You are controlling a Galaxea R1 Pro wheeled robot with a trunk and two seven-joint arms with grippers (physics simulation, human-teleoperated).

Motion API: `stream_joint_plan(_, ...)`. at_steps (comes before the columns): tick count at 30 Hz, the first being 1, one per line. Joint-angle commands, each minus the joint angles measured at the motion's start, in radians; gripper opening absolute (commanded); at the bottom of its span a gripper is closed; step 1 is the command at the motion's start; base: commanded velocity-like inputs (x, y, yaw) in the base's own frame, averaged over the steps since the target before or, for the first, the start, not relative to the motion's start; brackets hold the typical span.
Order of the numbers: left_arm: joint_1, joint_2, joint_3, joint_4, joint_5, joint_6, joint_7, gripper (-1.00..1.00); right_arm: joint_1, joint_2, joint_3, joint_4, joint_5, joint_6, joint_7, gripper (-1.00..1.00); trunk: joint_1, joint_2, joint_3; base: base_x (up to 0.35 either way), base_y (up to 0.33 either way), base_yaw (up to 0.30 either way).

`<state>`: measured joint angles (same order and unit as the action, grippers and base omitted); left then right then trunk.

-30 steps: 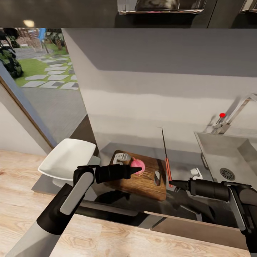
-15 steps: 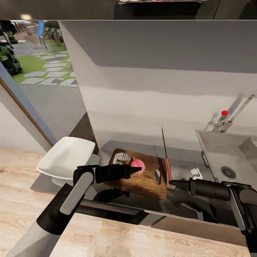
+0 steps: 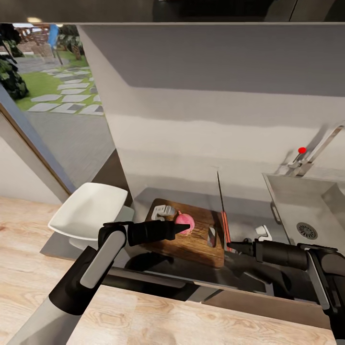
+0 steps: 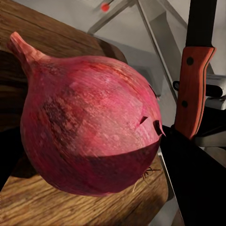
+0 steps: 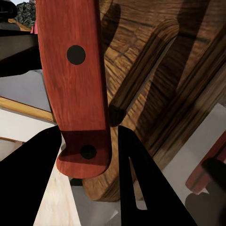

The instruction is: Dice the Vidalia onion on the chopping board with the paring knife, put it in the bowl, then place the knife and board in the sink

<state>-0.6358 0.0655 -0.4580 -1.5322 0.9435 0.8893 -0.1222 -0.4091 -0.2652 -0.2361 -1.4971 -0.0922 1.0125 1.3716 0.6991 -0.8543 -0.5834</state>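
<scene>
The pinkish-red Vidalia onion rests on the brown chopping board. My left gripper is at it, and in the left wrist view its dark fingers press the onion from both sides. The paring knife lies along the board's right edge, blade pointing to the wall. My right gripper has the end of the red-orange handle between its fingers, which stand close against it. The white bowl sits at the countertop's left end.
The steel sink with its round drain lies at the right, under the faucet with a red knob. Small white objects sit on the board and beside the sink. A grey wall rises right behind the counter.
The whole picture has shifted a little, so the camera moved. Both arms, the onion and the knife stay where they were.
</scene>
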Motion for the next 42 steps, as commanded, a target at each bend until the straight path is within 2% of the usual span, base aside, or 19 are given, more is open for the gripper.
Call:
stream_joint_plan(1, -0.001, 0.0, 0.0, 0.0, -0.006, 0.002, -0.007, -1.0, -0.001, 0.0, 0.0, 0.0, -0.003, 0.008, 0.001, -1.0, 0.0, -0.001, -0.001, 0.0, 0.0, 0.0)
stream_joint_plan(22, -0.001, 0.0, 0.002, 0.0, -0.006, 0.002, -0.006, -1.0, -0.001, -0.001, 0.0, 0.0, -0.003, 0.012, 0.001, -1.0, 0.0, -0.001, -0.01, 0.0, 0.0, 0.0)
stream_joint_plan(23, -0.001, 0.0, 0.002, 0.0, -0.006, 0.002, -0.007, 1.0, -0.001, -0.001, 0.0, 0.0, -0.003, 0.012, 0.001, -1.0, 0.0, -0.001, -0.01, 0.0, 0.0, 0.0)
stream_joint_plan(42, -0.001, 0.001, 0.002, -0.001, -0.006, 0.002, -0.007, 1.0, -0.001, 0.0, 0.0, 0.0, -0.002, 0.012, 0.001, -1.0, 0.0, -0.001, -0.01, 0.0, 0.0, 0.0)
